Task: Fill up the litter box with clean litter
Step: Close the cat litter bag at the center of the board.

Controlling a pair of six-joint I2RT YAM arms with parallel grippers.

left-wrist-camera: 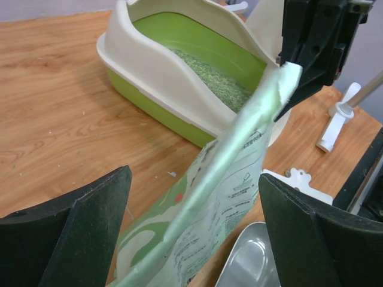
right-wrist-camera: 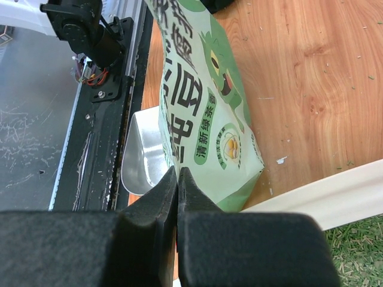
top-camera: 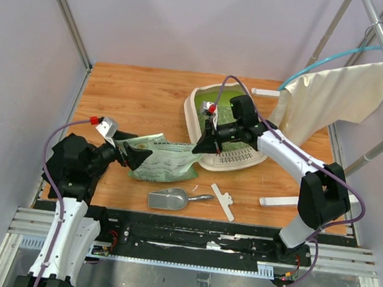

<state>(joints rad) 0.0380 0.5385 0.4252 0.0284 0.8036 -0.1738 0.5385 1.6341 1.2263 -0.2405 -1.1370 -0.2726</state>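
The cream litter box (top-camera: 198, 113) with its green inside stands at the back centre, and pale clean litter (left-wrist-camera: 215, 75) covers part of its floor. A light green printed bag (top-camera: 166, 158) stretches from in front of the box toward the left arm. My right gripper (top-camera: 205, 145) is shut on the bag's corner nearest the box; in the right wrist view the pinched jaws (right-wrist-camera: 178, 173) hold its edge. My left gripper (top-camera: 130, 152) is open at the bag's other end, and the bag (left-wrist-camera: 221, 197) runs between its wide fingers (left-wrist-camera: 90, 227) without touching them.
A silver metal scoop (top-camera: 172, 198) lies near the front edge beside the bag. White plastic pieces (top-camera: 223, 200) lie right of it, and a cream cloth (top-camera: 333, 97) hangs on a rack at the back right. The black rail (right-wrist-camera: 108, 119) runs along the near edge.
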